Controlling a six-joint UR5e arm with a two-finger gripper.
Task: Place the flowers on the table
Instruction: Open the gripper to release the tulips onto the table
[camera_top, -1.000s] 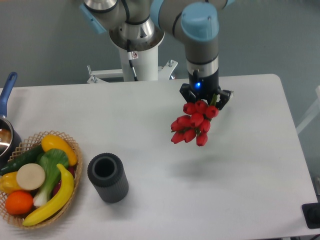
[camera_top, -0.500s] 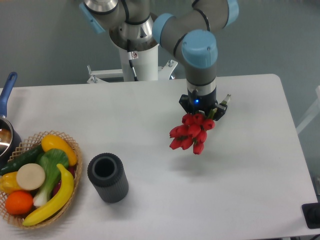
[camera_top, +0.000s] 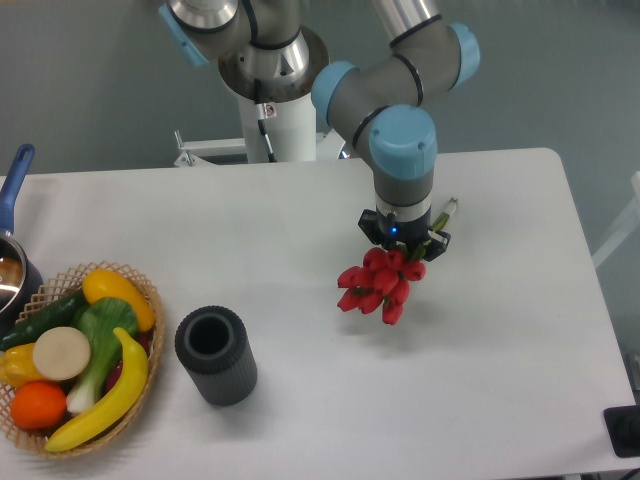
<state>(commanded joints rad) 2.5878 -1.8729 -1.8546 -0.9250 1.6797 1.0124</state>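
The flowers (camera_top: 380, 285), a bunch of red tulip buds, hang from my gripper (camera_top: 404, 243) over the right middle of the white table (camera_top: 300, 230). A bit of green stem (camera_top: 441, 214) sticks out up and to the right behind the gripper. The gripper is shut on the stems, with the buds pointing down-left, low over the tabletop. I cannot tell whether the buds touch the table. The fingers are partly hidden behind the buds.
A dark grey ribbed vase (camera_top: 215, 354) stands upright at the front left. A wicker basket of fruit (camera_top: 75, 355) is at the left edge, with a blue-handled pot (camera_top: 10, 250) behind it. A black object (camera_top: 625, 430) sits at the right front corner.
The gripper with the flowers has moved down and slightly toward the front, bringing the buds closer to the tabletop.
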